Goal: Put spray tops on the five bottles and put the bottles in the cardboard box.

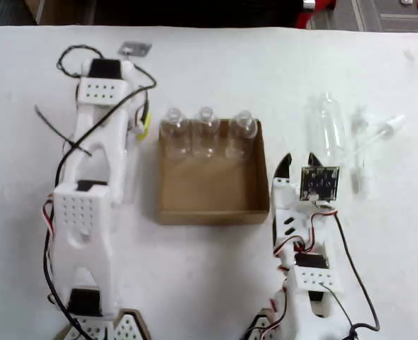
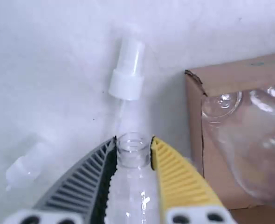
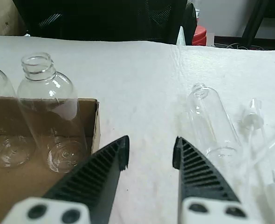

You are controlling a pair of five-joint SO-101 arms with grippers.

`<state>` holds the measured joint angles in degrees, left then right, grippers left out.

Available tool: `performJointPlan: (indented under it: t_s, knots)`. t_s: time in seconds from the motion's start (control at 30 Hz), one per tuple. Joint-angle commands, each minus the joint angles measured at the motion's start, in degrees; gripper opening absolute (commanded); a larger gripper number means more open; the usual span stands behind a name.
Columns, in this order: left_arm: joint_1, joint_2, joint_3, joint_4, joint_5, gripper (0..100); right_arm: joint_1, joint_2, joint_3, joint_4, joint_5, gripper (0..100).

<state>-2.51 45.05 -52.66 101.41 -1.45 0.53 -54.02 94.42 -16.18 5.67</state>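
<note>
the left claw (image 2: 133, 142) is closed on the neck of a clear bottle (image 2: 130, 186), its open mouth just past the fingertips, beside the cardboard box (image 2: 193, 121). a spray top (image 2: 127, 70) lies on the table (image 2: 44, 56) just ahead, its thin tube running toward that mouth. the right claw (image 3: 149, 151) gapes roughly halfway with nothing in it, near the box's other side, where another bottle (image 3: 212, 123) lies flat with a second top (image 3: 252, 119) close by. three bottles (image 1: 206, 131) stand in the box with bare necks, so the likeliest slip is boxing more without tops. the grip sits high on smooth plastic, so pressing a top on could twist the bottle or pop it loose. the thin tube may miss the mouth and bend, and the lying bottle could roll if nudged.
</note>
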Motion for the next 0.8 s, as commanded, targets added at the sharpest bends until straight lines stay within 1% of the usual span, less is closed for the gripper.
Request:
performJointPlan:
  t_s: [0.0, 0.13, 0.23, 0.53, 0.63, 0.77]
  knots:
    - [1.89, -10.95, 2.73, 1.05, -0.35, 6, -0.66, 0.57, -1.05, 0.13, 0.79, 14.4]
    - [3.21, -21.23, 9.93, 0.97, -0.35, 6, -0.66, 0.57, -1.05, 0.13, 0.79, 14.4]
    - [3.74, -28.53, 13.01, 0.97, -0.35, 5, -0.66, 0.57, -1.05, 0.13, 0.79, 14.4]
    - [4.18, -48.75, 14.59, 0.97, -0.26, 5, -0.57, 0.57, -1.05, 0.13, 0.79, 14.4]
    - [7.25, -55.87, 14.68, 1.05, -0.26, 5, -0.57, 0.57, -1.05, 0.13, 0.79, 14.4]
    - [14.20, -65.54, 19.16, 0.79, -0.26, 5, -0.57, 0.57, -1.05, 0.13, 0.79, 14.4]
